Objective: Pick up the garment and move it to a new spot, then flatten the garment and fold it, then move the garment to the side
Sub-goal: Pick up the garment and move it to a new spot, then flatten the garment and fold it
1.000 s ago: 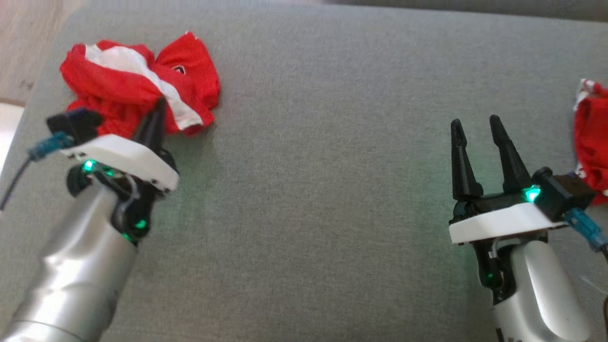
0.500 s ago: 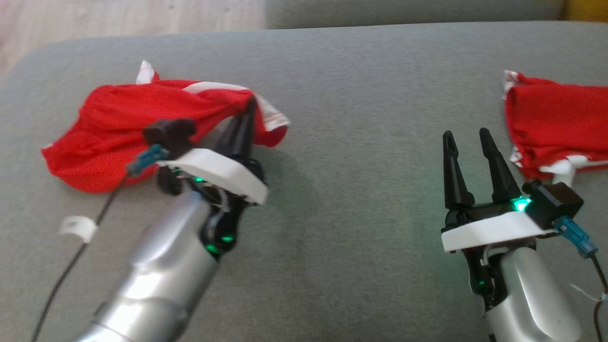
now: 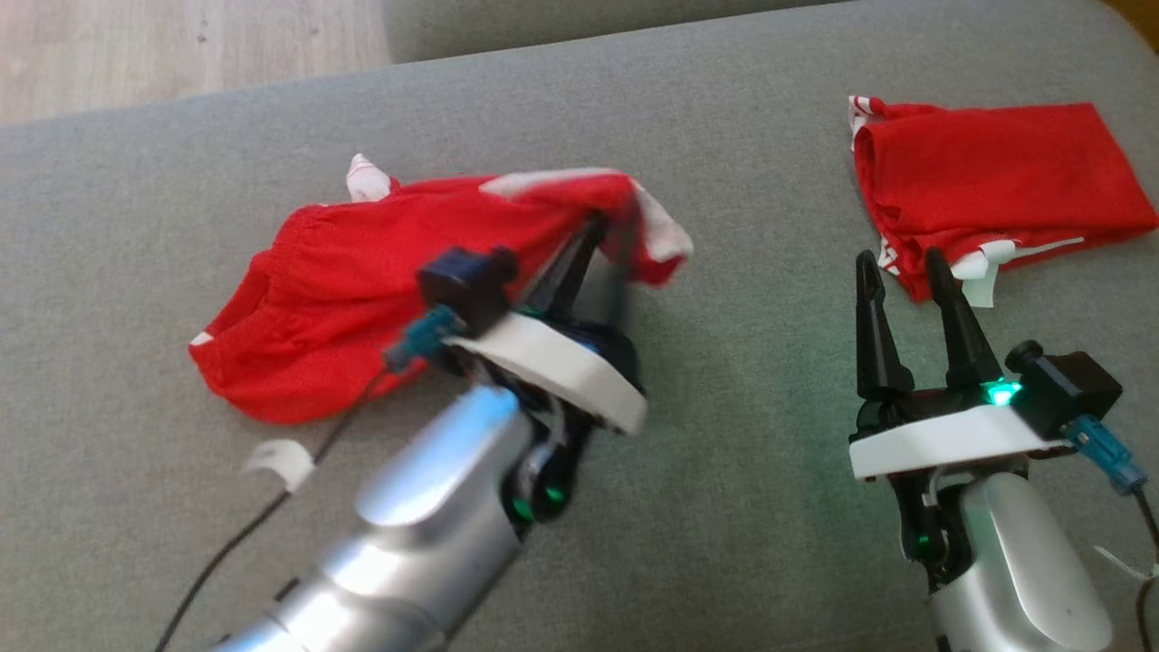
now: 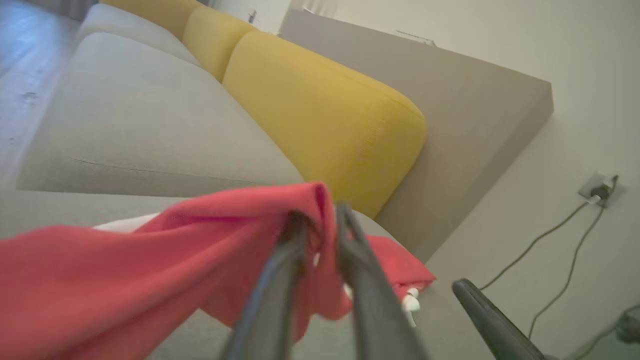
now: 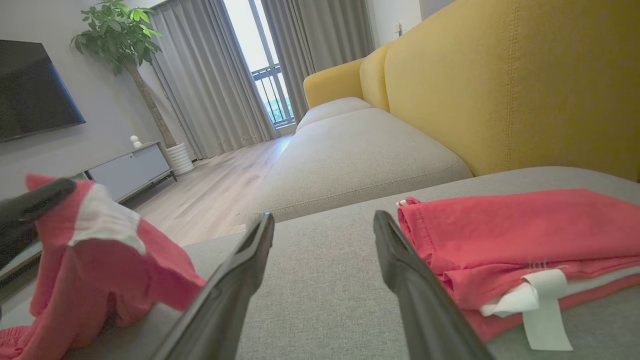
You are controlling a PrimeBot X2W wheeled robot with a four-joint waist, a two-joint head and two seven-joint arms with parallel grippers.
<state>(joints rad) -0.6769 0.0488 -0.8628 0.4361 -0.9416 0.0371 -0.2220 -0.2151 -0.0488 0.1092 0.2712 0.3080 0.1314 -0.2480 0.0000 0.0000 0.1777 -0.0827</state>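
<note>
Jaws of my left gripper are pinching the garment, barely parted, holding its edge up off the cushion at centre-left. I'm seeing the right gripper gaping wide, gripping nothing, beside a folded cloth.

No writing, number or sign can be read anywhere.
</note>
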